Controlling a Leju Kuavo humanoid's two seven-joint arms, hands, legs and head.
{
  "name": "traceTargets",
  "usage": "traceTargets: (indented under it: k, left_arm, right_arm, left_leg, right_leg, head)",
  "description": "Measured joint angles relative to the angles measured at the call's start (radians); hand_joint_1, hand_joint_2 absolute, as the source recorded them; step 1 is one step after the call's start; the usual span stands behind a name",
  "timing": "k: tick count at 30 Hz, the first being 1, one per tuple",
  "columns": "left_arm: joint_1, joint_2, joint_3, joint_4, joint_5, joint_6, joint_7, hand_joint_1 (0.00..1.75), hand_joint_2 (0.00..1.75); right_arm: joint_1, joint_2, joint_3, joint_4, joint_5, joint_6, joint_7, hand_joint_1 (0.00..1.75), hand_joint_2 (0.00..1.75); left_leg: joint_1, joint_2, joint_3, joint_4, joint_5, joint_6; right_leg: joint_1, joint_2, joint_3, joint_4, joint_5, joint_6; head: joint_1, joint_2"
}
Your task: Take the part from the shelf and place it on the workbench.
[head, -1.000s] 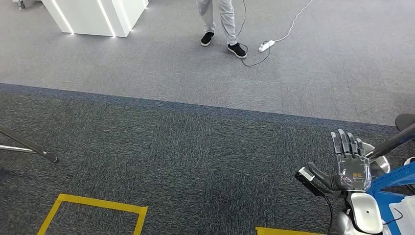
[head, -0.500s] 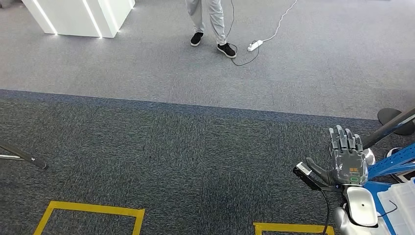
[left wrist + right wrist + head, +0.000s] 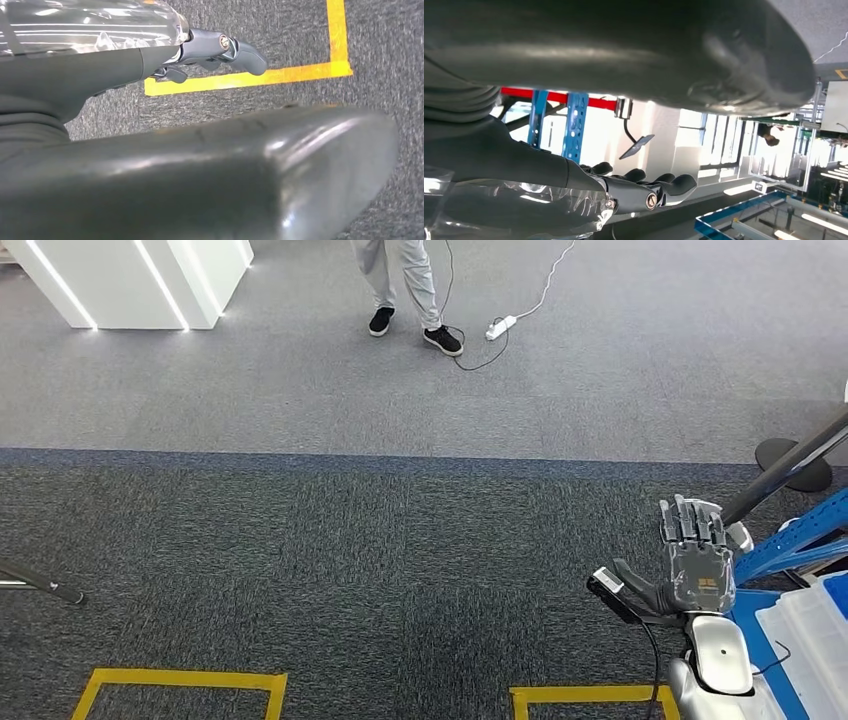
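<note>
- Beside blue shelf (image 3: 800, 535): right hand (image 3: 697, 558) raised, fingers spread, empty.
- View panned right vs. earlier; shelf nearer. Part not yet taken.
- Left hand (image 3: 210, 55): open, empty.

Even light; perhaps blown-out windows.

Industrial lab hall: grey carpet tiles (image 3: 400, 540), yellow floor tape (image 3: 180, 680), blue shelf rack (image 3: 790, 540) beside right hand (image 3: 692, 560).
</note>
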Motion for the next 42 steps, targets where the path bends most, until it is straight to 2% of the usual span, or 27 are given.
traceTargets:
  k: [1,3,5,7,9,10,11,14,15,16,17,18,20,21,24,25,27,29,30,31,32,34,35,36,38,40,42]
  left_arm:
    - [0.001,-0.001,-0.001,0.000,-0.002,-0.001,0.000,0.00,0.00]
    - [0.001,-0.001,-0.002,0.000,-0.005,-0.002,-0.001,0.00,0.00]
    - [0.000,-0.001,-0.005,0.000,-0.006,-0.003,-0.002,0.00,0.00]
    - [0.000,-0.001,-0.008,0.000,-0.006,-0.003,-0.001,0.00,0.00]
    - [0.000,-0.001,-0.012,0.000,-0.007,-0.003,-0.001,0.00,0.00]
    - [-0.001,-0.001,-0.013,0.000,-0.007,-0.004,-0.002,0.00,0.00]
    - [-0.002,-0.002,-0.014,0.000,-0.007,-0.004,-0.002,0.00,0.00]
    - [-0.002,-0.002,-0.016,0.000,-0.008,-0.008,-0.005,0.00,0.00]
    - [-0.002,-0.001,-0.017,0.000,-0.008,-0.010,-0.006,0.00,0.00]
    - [-0.002,-0.001,-0.017,0.000,-0.009,-0.011,-0.006,0.00,0.00]
    - [-0.002,-0.001,-0.018,0.000,-0.010,-0.012,-0.006,0.00,0.00]
    - [-0.003,-0.001,-0.019,0.000,-0.010,-0.012,-0.005,0.00,0.00]
    - [-0.004,-0.001,-0.020,0.000,-0.010,-0.013,-0.003,0.00,0.00]
    - [-0.005,-0.001,-0.021,0.000,-0.010,-0.013,-0.003,0.00,0.00]
    - [-0.006,-0.002,-0.021,0.000,-0.008,-0.013,-0.002,0.00,0.00]
    - [-0.006,-0.002,-0.021,0.000,-0.007,-0.013,-0.002,0.00,0.00]
    - [-0.006,-0.002,-0.021,0.000,-0.007,-0.013,-0.003,0.00,0.00]
    - [-0.005,-0.002,-0.021,0.000,-0.006,-0.013,-0.003,0.00,0.00]
    - [-0.004,-0.002,-0.021,0.000,-0.006,-0.013,-0.003,0.00,0.00]
    - [-0.003,-0.002,-0.021,0.000,-0.006,-0.013,-0.003,0.00,0.00]
    - [-0.003,-0.002,-0.021,0.000,-0.006,-0.012,-0.002,0.00,0.00]
    - [-0.003,-0.002,-0.021,0.000,-0.005,-0.012,-0.002,0.00,0.00]
    - [-0.004,-0.002,-0.021,0.000,-0.004,-0.011,-0.002,0.00,0.00]
    - [-0.003,-0.002,-0.021,0.000,-0.003,-0.011,-0.002,0.00,0.00]
    - [-0.003,-0.002,-0.021,0.000,-0.001,-0.011,-0.002,0.00,0.00]
    - [-0.004,-0.002,-0.021,0.000,0.000,-0.011,-0.003,0.00,0.00]
    - [-0.004,-0.002,-0.021,0.000,0.000,-0.010,-0.006,0.00,0.00]
  right_arm:
    - [0.004,-0.001,0.000,0.000,-0.008,0.000,-0.003,0.00,0.00]
    - [0.010,-0.006,0.000,0.000,-0.023,0.000,-0.011,0.00,0.00]
    - [0.016,-0.014,0.000,0.000,-0.035,0.000,-0.015,0.00,0.00]
    - [0.028,-0.020,0.000,0.000,-0.042,0.000,-0.017,0.00,0.00]
    - [0.040,-0.026,0.000,0.000,-0.044,0.000,-0.018,0.00,0.00]
    - [0.044,-0.029,0.000,-0.001,-0.045,0.000,-0.018,0.00,0.00]
    - [0.045,-0.032,0.000,-0.001,-0.045,0.000,-0.018,0.00,0.00]
    - [0.049,-0.035,0.000,0.000,-0.045,0.000,-0.016,0.00,0.00]
    - [0.052,-0.036,0.000,0.000,-0.045,0.000,-0.014,0.00,0.00]
    - [0.056,-0.037,0.000,0.000,-0.045,0.000,-0.013,0.00,0.00]
    - [0.059,-0.039,0.000,-0.001,-0.045,0.001,-0.012,0.00,0.00]
    - [0.060,-0.041,0.000,-0.001,-0.045,0.001,-0.011,0.00,0.00]
    - [0.057,-0.044,0.000,-0.002,-0.045,0.004,-0.009,0.00,0.00]
    - [0.056,-0.044,0.001,-0.002,-0.045,0.006,-0.009,0.00,0.00]
    - [0.049,-0.044,0.002,-0.002,-0.042,0.011,-0.010,0.00,0.00]
    - [0.046,-0.044,0.002,-0.002,-0.042,0.012,-0.010,0.00,0.00]
    - [0.038,-0.043,0.003,-0.002,-0.041,0.013,-0.010,0.00,0.00]
    - [0.035,-0.043,0.003,-0.001,-0.041,0.015,-0.010,0.00,0.00]
    - [0.035,-0.043,0.004,0.000,-0.041,0.015,-0.010,0.00,0.00]
    - [0.036,-0.043,0.004,0.000,-0.041,0.016,-0.010,0.00,0.00]
    - [0.036,-0.043,0.005,0.001,-0.041,0.016,-0.010,0.00,0.00]
    - [0.036,-0.043,0.005,0.001,-0.041,0.016,-0.010,0.00,0.00]
    - [0.036,-0.043,0.006,0.001,-0.041,0.016,-0.010,0.00,0.00]
    - [0.036,-0.042,0.006,0.001,-0.041,0.016,-0.010,0.00,0.00]
    - [0.039,-0.041,0.007,0.001,-0.041,0.017,-0.010,0.00,0.00]
    - [0.042,-0.041,0.009,0.000,-0.041,0.018,-0.010,0.00,0.00]
    - [0.042,-0.041,0.012,0.000,-0.041,0.019,-0.008,0.00,0.00]
  left_leg:
    - [0.001,0.000,0.006,-0.013,0.018,0.001]
    - [0.002,-0.008,0.065,-0.140,0.090,0.008]
    - [0.001,-0.027,0.120,-0.261,0.133,0.014]
    - [-0.002,-0.035,0.132,-0.293,0.136,0.020]
    - [-0.001,-0.028,0.134,-0.302,0.145,0.032]
    - [0.001,-0.024,0.135,-0.309,0.150,0.039]
    - [0.003,-0.018,0.136,-0.316,0.155,0.045]
    - [0.000,-0.004,0.134,-0.318,0.158,0.051]
    - [-0.001,0.000,0.133,-0.317,0.158,0.051]
    - [-0.001,0.003,0.133,-0.316,0.158,0.051]
    - [-0.001,0.007,0.133,-0.314,0.157,0.049]
    - [-0.001,0.009,0.133,-0.311,0.154,0.047]
    - [-0.004,0.014,0.131,-0.302,0.148,0.038]
    - [-0.006,0.016,0.130,-0.299,0.146,0.033]
    - [-0.005,0.021,0.130,-0.296,0.142,0.017]
    - [-0.003,0.017,0.125,-0.284,0.131,0.011]
    - [0.000,0.006,0.091,-0.202,0.079,0.002]
    - [0.001,0.001,0.028,-0.061,0.015,0.000]
    - [0.002,0.000,0.005,-0.012,0.001,0.000]
    - [0.002,0.000,-0.001,-0.001,0.008,0.001]
    - [0.002,-0.001,0.014,-0.033,0.034,0.004]
    - [0.001,-0.015,0.081,-0.177,0.105,0.014]
    - [0.000,-0.023,0.111,-0.241,0.129,0.018]
    - [-0.001,-0.030,0.129,-0.281,0.140,0.021]
    - [-0.005,-0.031,0.135,-0.300,0.142,0.025]
    - [-0.002,-0.023,0.138,-0.312,0.152,0.036]
    - [0.001,-0.014,0.140,-0.326,0.162,0.047]
  right_leg:
    - [0.000,0.005,0.000,0.001,0.000,0.000]
    - [0.000,0.015,0.002,0.003,0.000,0.001]
    - [0.002,0.025,-0.002,0.005,0.001,0.007]
    - [0.001,0.033,-0.007,0.004,0.006,0.019]
    - [-0.001,0.034,-0.009,0.004,0.005,0.030]
    - [-0.001,0.029,-0.015,0.018,-0.007,0.034]
    - [0.000,0.022,-0.031,0.052,-0.030,0.036]
    - [-0.002,0.008,-0.117,0.241,-0.123,0.041]
    - [-0.003,0.007,-0.133,0.278,-0.130,0.043]
    - [-0.004,0.005,-0.130,0.276,-0.119,0.045]
    - [-0.006,0.001,-0.105,0.231,-0.090,0.046]
    - [-0.008,-0.006,-0.067,0.159,-0.055,0.046]
    - [-0.005,-0.020,-0.004,0.038,-0.015,0.042]
    - [-0.003,-0.023,0.008,0.012,-0.011,0.038]
    - [-0.001,-0.013,0.007,0.003,-0.008,0.021]
    - [-0.001,-0.010,0.008,0.000,-0.006,0.014]
    - [-0.002,-0.007,0.009,-0.003,-0.003,0.004]
    - [0.001,-0.002,0.008,-0.003,-0.003,0.000]
    - [0.002,0.002,0.008,-0.002,-0.003,0.000]
    - [0.003,0.006,0.008,-0.002,-0.003,0.000]
    - [0.004,0.011,0.009,-0.001,-0.003,0.000]
    - [0.004,0.020,0.011,-0.001,-0.003,0.001]
    - [0.005,0.025,0.010,0.000,-0.002,0.003]
    - [0.005,0.029,0.008,0.000,-0.001,0.006]
    - [0.003,0.036,0.004,-0.002,0.003,0.017]
    - [0.002,0.034,0.000,0.003,-0.002,0.028]
    - [0.002,0.020,-0.030,0.067,-0.046,0.034]
  head:
    - [0.000,0.000]
    - [0.000,0.000]
    - [0.000,0.000]
    - [0.000,0.000]
    - [0.000,0.000]
    - [0.000,0.000]
    - [0.000,0.000]
    - [0.000,0.000]
    - [0.000,0.000]
    - [0.000,0.000]
    - [0.000,0.000]
    - [0.000,0.000]
    - [0.000,0.000]
    - [0.000,0.000]
    - [0.000,0.000]
    - [0.000,0.000]
    - [0.000,0.000]
    - [0.000,0.000]
    - [0.000,0.000]
    - [0.000,0.000]
    - [0.000,0.000]
    - [0.000,0.000]
    - [0.000,0.000]
    - [0.000,0.000]
    - [0.000,0.000]
    - [0.000,0.000]
    - [0.000,0.000]
